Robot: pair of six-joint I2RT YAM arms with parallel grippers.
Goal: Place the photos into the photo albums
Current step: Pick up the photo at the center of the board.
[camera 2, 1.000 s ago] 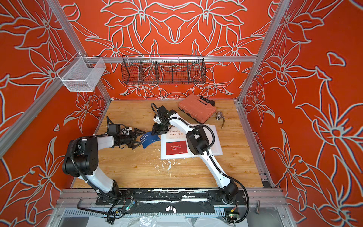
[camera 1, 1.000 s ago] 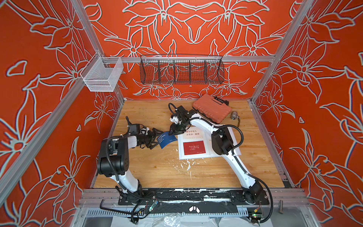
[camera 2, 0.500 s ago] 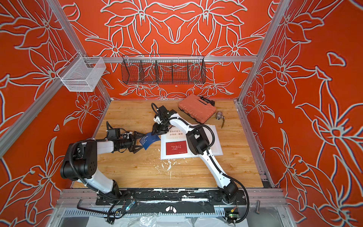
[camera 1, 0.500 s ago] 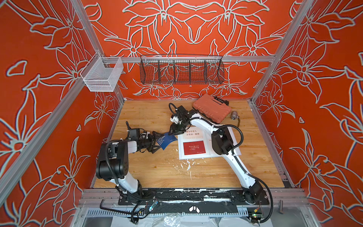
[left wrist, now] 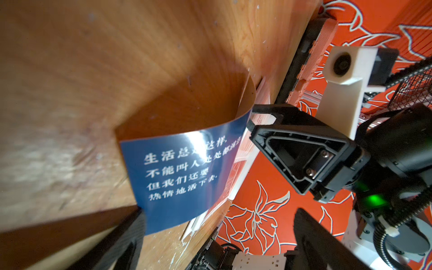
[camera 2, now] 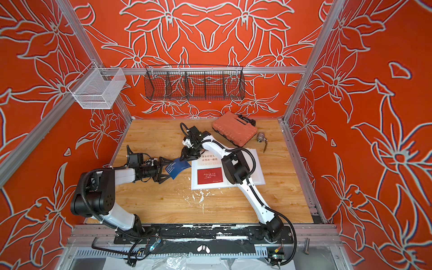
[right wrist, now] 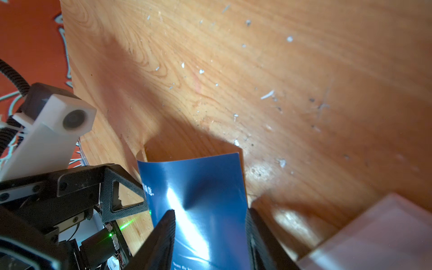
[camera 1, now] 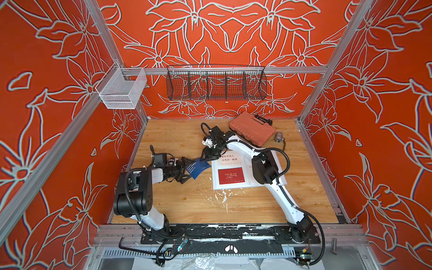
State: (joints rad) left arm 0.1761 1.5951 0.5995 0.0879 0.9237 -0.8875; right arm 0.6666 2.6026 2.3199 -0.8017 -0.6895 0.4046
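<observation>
Left claw [camera 1: 186, 170] spread wide; right claw [camera 1: 207, 159] half-closed, gripping, angled down.

The navy photo [camera 1: 198, 167] bears white Chinese text. The dark red photo [camera 1: 231, 175] has white cursive; the album page [camera 1: 232, 186] is white. The ribbed case [camera 1: 251, 131] is orange. The walls [camera 1: 233, 35] are orange-red with pale flower outlines; the table [camera 1: 187, 203] is light wood-grain.

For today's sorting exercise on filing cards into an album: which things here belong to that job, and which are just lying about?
Belong to the job: blue card, red card, white card, album.
Just lying about: orange case, metal fitting, black wire basket, white mesh basket.
</observation>
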